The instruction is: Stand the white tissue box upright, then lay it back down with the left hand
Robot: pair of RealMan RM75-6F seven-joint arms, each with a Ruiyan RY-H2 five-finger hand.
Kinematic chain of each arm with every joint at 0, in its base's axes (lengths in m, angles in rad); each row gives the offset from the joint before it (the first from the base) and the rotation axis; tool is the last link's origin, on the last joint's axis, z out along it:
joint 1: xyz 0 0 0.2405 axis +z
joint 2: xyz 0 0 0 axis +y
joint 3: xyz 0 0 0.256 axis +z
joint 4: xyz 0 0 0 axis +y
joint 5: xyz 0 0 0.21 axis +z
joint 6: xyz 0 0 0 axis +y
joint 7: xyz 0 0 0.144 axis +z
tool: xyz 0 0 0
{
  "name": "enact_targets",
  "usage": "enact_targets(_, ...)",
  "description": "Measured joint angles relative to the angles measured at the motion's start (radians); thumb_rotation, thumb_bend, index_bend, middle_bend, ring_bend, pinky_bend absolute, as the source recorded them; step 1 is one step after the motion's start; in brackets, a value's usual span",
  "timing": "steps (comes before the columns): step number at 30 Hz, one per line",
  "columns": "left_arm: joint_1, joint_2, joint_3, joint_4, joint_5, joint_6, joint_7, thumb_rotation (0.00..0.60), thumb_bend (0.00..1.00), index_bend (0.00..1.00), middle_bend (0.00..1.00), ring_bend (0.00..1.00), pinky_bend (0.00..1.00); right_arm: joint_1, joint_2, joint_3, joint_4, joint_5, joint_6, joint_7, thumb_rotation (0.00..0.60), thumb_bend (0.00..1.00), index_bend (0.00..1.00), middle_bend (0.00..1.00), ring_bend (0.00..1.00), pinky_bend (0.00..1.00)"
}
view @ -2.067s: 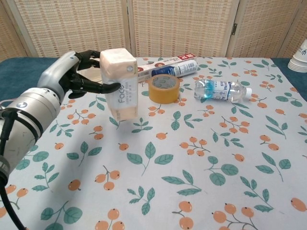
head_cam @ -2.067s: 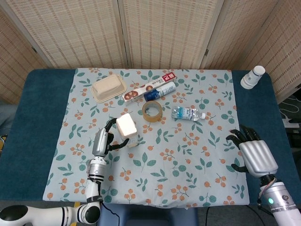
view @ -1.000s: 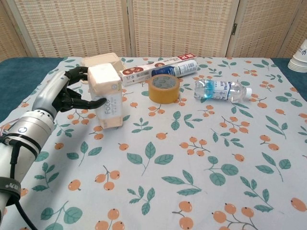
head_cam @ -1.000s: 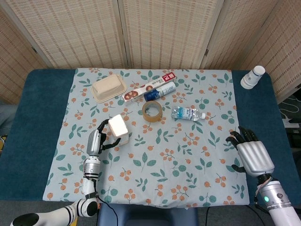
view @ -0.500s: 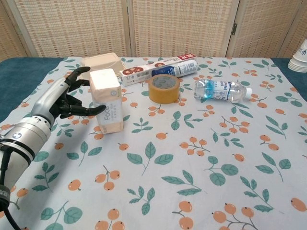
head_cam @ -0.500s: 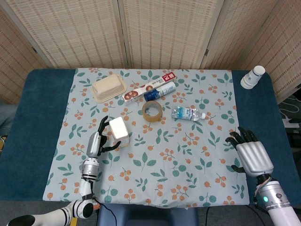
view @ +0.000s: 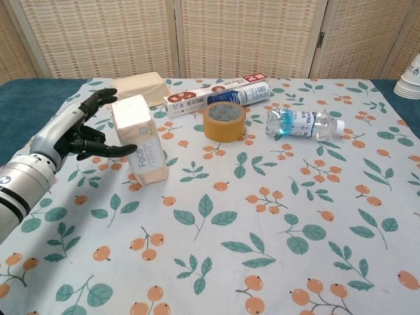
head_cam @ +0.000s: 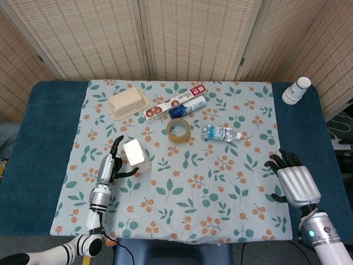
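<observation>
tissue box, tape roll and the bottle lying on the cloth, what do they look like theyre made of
Tissue box: looks like a soft matte wrap, plastic or paper, white with grey print; its edges are rounded rather than crisp.
Tape roll: glossy tan plastic tape, likely packing tape, with a visible hollow centre.
Bottle: clear thin plastic, see-through with highlights, carrying a blue and white label.

Paper cups [view: 412, 79] cut by chest view's right edge; bottle [head_cam: 219, 133] label too small.

Tape roll [head_cam: 178, 130], water bottle [head_cam: 220, 133], lidded container [head_cam: 127, 103] on floral cloth, paper cups [head_cam: 296, 90] beside it.
</observation>
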State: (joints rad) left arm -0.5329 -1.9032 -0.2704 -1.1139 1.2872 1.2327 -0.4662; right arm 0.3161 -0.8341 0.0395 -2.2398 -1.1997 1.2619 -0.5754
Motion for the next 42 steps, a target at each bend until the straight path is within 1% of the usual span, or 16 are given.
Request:
enact_targets(6,0.028,0.074,0.000,-0.097,0.004,0.021,0.042,0.600,0.12,0.00,0.00,0.87,0.92,0.004,0.005,0.004,-0.010,-0.010,-0.001,0.009,0.600,0.07,0.29,0.15,0.00,0.11)
enact_targets(12,0.081,0.167,0.020,-0.221,0.011,0.058,0.096,0.600,0.12,0.00,0.00,0.87,0.92,0.013,0.006,0.007,-0.021,-0.028,-0.013,0.023,0.600,0.07,0.29,0.15,0.00,0.11)
enact_targets(16,0.110,0.231,0.028,-0.293,0.014,0.081,0.141,0.600,0.12,0.00,0.02,0.87,0.92,0.018,0.006,0.008,-0.030,-0.043,-0.020,0.028,0.600,0.07,0.29,0.15,0.00,0.11)
enact_targets(18,0.119,0.263,0.026,-0.326,0.015,0.090,0.160,0.600,0.13,0.00,0.05,0.87,0.93,0.020,0.006,0.006,-0.035,-0.052,-0.027,0.031,0.600,0.07,0.29,0.15,0.00,0.11)
enact_targets(21,0.126,0.308,0.021,-0.377,0.013,0.095,0.199,0.600,0.14,0.00,0.13,0.90,0.96,0.022,0.008,0.005,-0.040,-0.058,-0.033,0.040,0.600,0.07,0.29,0.15,0.00,0.11)
enact_targets(23,0.126,0.337,0.014,-0.414,0.007,0.092,0.239,0.600,0.14,0.03,0.20,0.95,0.99,0.022,0.011,0.004,-0.043,-0.064,-0.035,0.045,0.600,0.07,0.29,0.15,0.00,0.11)
enact_targets(25,0.119,0.378,0.001,-0.467,-0.014,0.076,0.303,0.600,0.14,0.07,0.26,0.98,1.00,0.022,0.013,0.002,-0.046,-0.069,-0.037,0.047,0.600,0.07,0.29,0.15,0.00,0.11)
enact_targets(26,0.113,0.400,-0.006,-0.496,-0.030,0.063,0.338,0.600,0.14,0.07,0.27,0.99,1.00,0.022,0.014,0.001,-0.048,-0.072,-0.038,0.047,0.600,0.07,0.29,0.15,0.00,0.11)
enact_targets(29,0.083,0.488,-0.038,-0.612,-0.118,0.010,0.482,0.600,0.14,0.08,0.27,0.98,1.00,0.020,0.015,-0.003,-0.054,-0.085,-0.037,0.044,0.600,0.07,0.29,0.15,0.00,0.11)
enact_targets(32,0.033,0.579,-0.070,-0.732,-0.253,-0.038,0.665,0.600,0.14,0.06,0.22,0.95,1.00,0.015,0.017,-0.006,-0.059,-0.100,-0.029,0.043,0.600,0.07,0.29,0.15,0.00,0.11)
enact_targets(34,-0.016,0.638,-0.088,-0.812,-0.381,-0.060,0.808,0.600,0.14,0.01,0.17,0.93,1.00,0.012,0.019,-0.006,-0.060,-0.103,-0.025,0.045,0.600,0.07,0.29,0.15,0.00,0.11)
enact_targets(37,-0.111,0.706,-0.112,-0.916,-0.603,-0.069,1.009,0.600,0.14,0.00,0.14,0.92,0.99,0.010,0.023,-0.006,-0.059,-0.102,-0.024,0.049,0.600,0.07,0.29,0.15,0.00,0.11)
enact_targets(38,-0.146,0.721,-0.119,-0.944,-0.675,-0.066,1.062,0.600,0.14,0.00,0.13,0.91,0.98,0.009,0.024,-0.006,-0.059,-0.102,-0.024,0.051,0.600,0.07,0.29,0.15,0.00,0.11)
enact_targets(39,-0.196,0.737,-0.129,-0.978,-0.773,-0.059,1.121,0.600,0.14,0.00,0.12,0.91,0.97,0.008,0.026,-0.006,-0.060,-0.103,-0.023,0.053,0.600,0.07,0.29,0.15,0.00,0.11)
enact_targets(41,-0.278,0.755,-0.143,-1.021,-0.919,-0.046,1.192,0.600,0.14,0.00,0.10,0.90,0.97,0.006,0.031,-0.006,-0.062,-0.107,-0.021,0.060,0.600,0.07,0.29,0.15,0.00,0.11)
enact_targets(42,-0.335,0.763,-0.151,-1.043,-1.014,-0.035,1.235,0.600,0.14,0.00,0.10,0.90,0.97,0.004,0.033,-0.006,-0.063,-0.109,-0.020,0.064,0.600,0.07,0.29,0.15,0.00,0.11)
